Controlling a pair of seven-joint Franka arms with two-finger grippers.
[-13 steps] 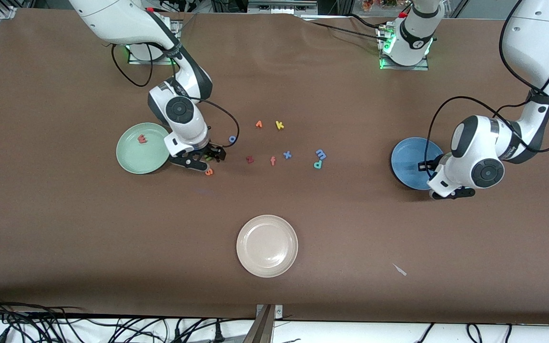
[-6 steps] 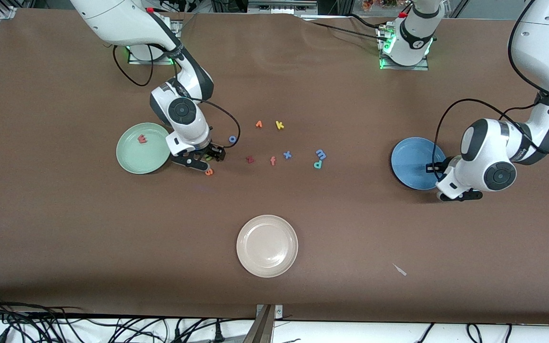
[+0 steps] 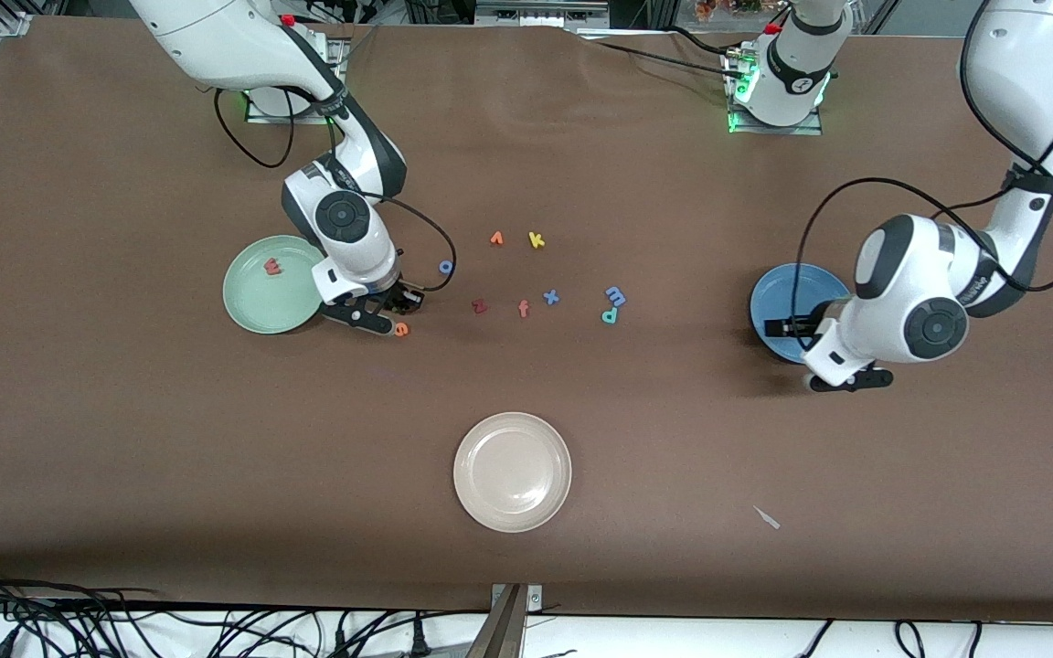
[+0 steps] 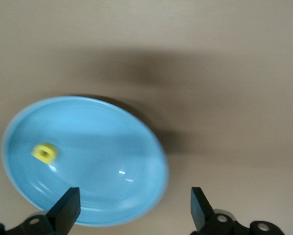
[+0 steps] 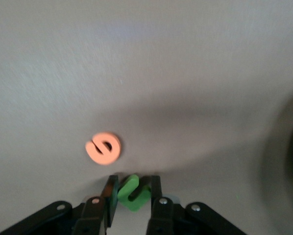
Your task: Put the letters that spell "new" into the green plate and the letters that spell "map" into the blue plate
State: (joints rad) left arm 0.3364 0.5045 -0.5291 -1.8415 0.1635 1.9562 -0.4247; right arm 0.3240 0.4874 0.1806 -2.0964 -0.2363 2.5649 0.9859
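Observation:
My right gripper (image 5: 131,183) is down at the table beside the green plate (image 3: 257,306), shut on the green "n" (image 5: 133,192). The orange "e" (image 5: 103,148) lies on the table close by its fingertips (image 3: 401,329). A pinkish-red "w" (image 3: 272,266) rests in the green plate. My left gripper (image 4: 133,205) hangs open and empty over the edge of the blue plate (image 4: 158,161), with the yellow "a" (image 4: 44,152) lying in that plate (image 3: 787,292). The light blue "m" (image 3: 615,295) and teal "p" (image 3: 610,315) lie together mid-table.
Other letters lie mid-table: a blue "o" (image 3: 445,267), an orange letter (image 3: 496,238), yellow "k" (image 3: 537,239), dark red "z" (image 3: 479,305), orange "f" (image 3: 523,309), blue "x" (image 3: 550,296). A cream plate (image 3: 513,471) sits nearer the front camera. A white scrap (image 3: 767,517) lies beside it.
My right gripper has closed on the green "n". My left hand stayed at the blue plate and has risen a little and opened.

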